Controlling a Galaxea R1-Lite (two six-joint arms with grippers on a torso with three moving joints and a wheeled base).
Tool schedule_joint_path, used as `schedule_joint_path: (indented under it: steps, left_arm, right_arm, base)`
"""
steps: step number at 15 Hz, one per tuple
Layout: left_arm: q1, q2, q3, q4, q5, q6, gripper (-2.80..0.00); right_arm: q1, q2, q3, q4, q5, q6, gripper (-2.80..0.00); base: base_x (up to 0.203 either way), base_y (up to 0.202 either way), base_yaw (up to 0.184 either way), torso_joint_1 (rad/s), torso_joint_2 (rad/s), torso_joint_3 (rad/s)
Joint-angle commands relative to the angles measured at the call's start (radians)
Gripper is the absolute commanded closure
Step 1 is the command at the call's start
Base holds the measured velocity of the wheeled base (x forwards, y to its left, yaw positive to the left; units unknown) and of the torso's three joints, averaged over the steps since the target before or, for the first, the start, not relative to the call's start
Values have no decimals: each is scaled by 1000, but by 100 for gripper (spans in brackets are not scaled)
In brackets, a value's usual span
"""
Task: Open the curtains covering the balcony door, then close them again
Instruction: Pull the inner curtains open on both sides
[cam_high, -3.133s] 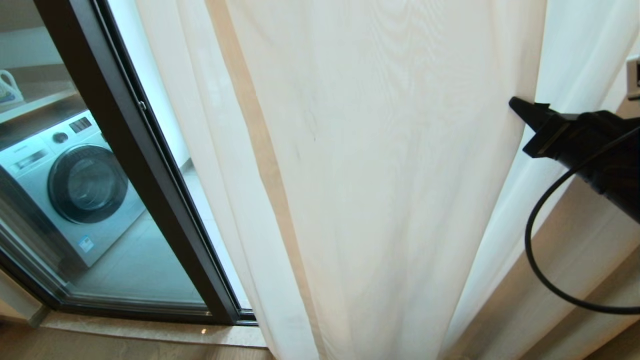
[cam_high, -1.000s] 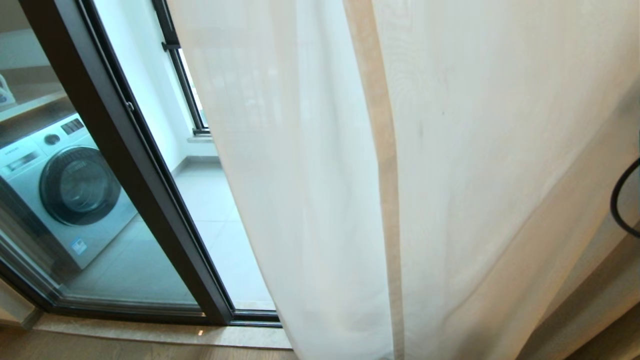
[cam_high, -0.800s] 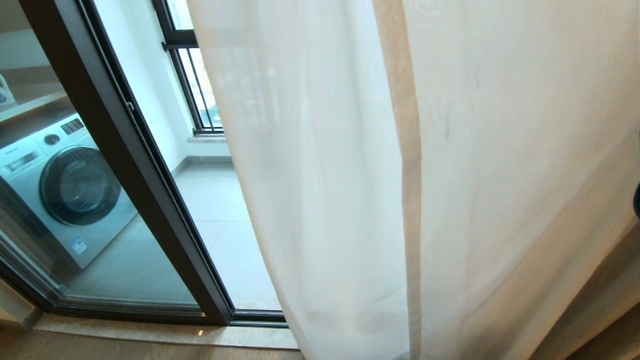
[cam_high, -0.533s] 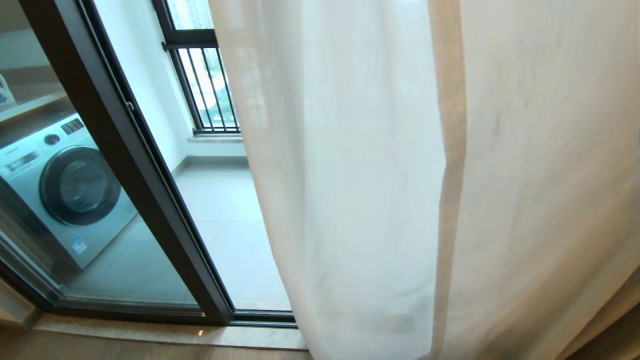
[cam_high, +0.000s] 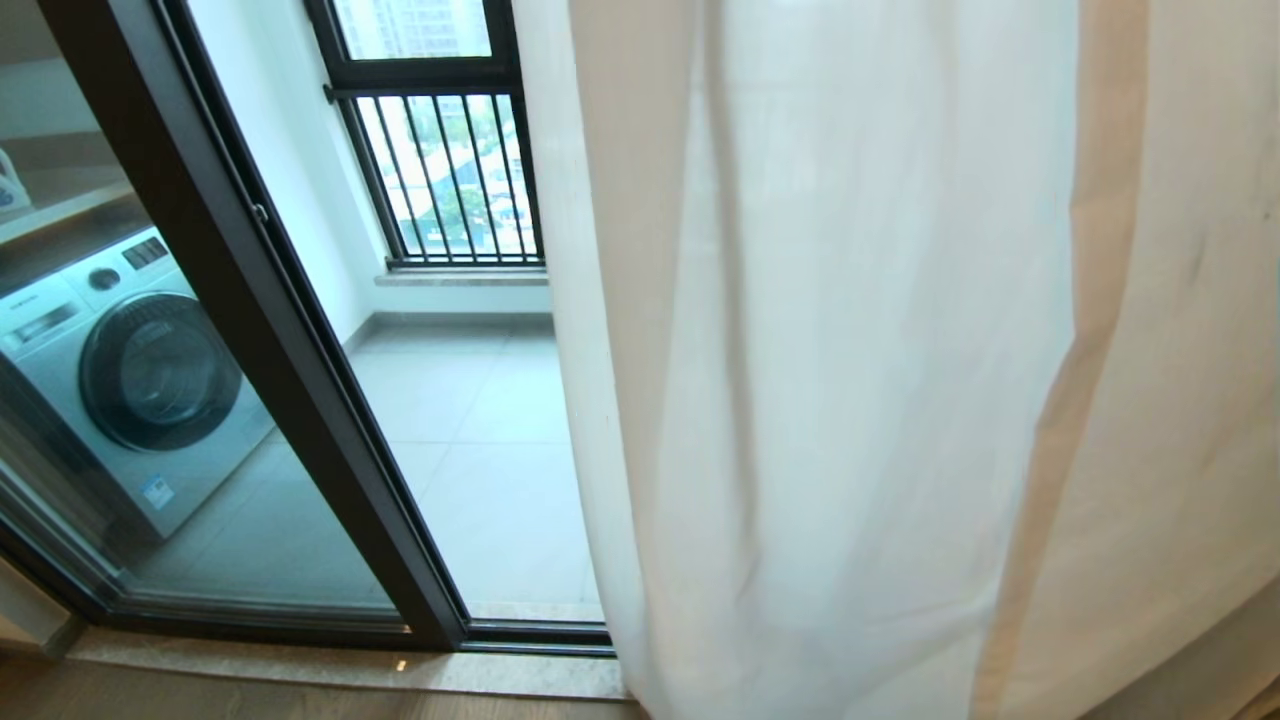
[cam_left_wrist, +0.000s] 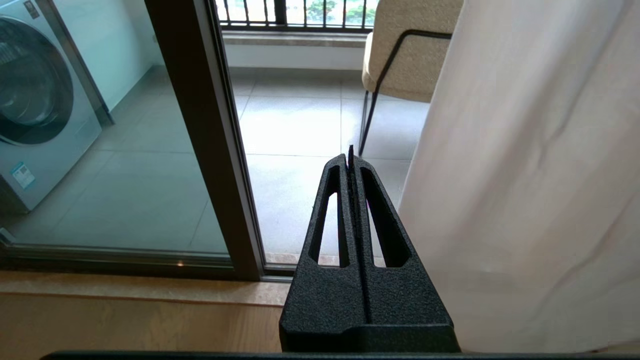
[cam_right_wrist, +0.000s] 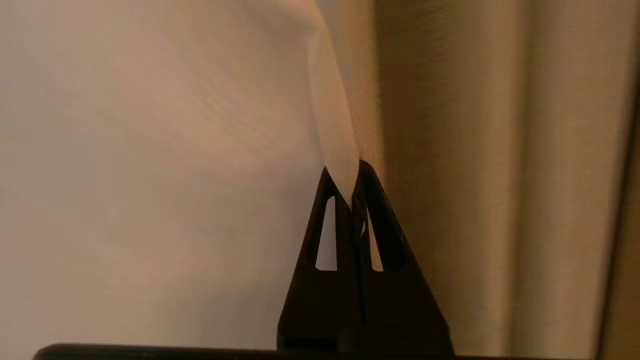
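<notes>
The sheer white curtain (cam_high: 830, 380) hangs bunched over the right half of the head view, its left edge near the middle. Left of it stands the balcony door (cam_high: 270, 330), a black frame with glass, and the opening beside it shows the tiled balcony floor. In the right wrist view my right gripper (cam_right_wrist: 350, 172) is shut on a pinched fold of the curtain (cam_right_wrist: 335, 125), close beside a thick tan drape (cam_right_wrist: 500, 175). My left gripper (cam_left_wrist: 350, 152) is shut on nothing, parked low before the door sill, with the curtain (cam_left_wrist: 530, 175) just to its side. Neither gripper shows in the head view.
A washing machine (cam_high: 130, 370) stands behind the glass at the left. A black barred railing (cam_high: 450, 180) closes the balcony's far side. A beige chair (cam_left_wrist: 410, 50) on black legs stands on the balcony tiles. A stone sill (cam_high: 300, 665) borders the wooden floor.
The curtain's left edge has slid steadily to the right, uncovering the railing and more balcony floor. The right arm and its cable have left the head view.
</notes>
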Motion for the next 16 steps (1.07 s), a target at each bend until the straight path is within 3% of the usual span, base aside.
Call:
schedule_joint_path:
  steps: [1, 6, 16]
  left_arm:
    - [0, 0, 0, 0, -1, -1, 0]
    - [0, 0, 0, 0, 0, -1, 0]
    - [0, 0, 0, 0, 0, -1, 0]
  right_arm:
    - [-92, 53, -49, 2, 1, 22, 0]
    - [-259, 142, -111, 36, 3, 94, 0]
    - [-483, 312, -258, 36, 4, 199, 0]
  base:
    - [0, 0, 0, 0, 0, 0]
    - [0, 0, 0, 0, 0, 0]
    - [0, 0, 0, 0, 0, 0]
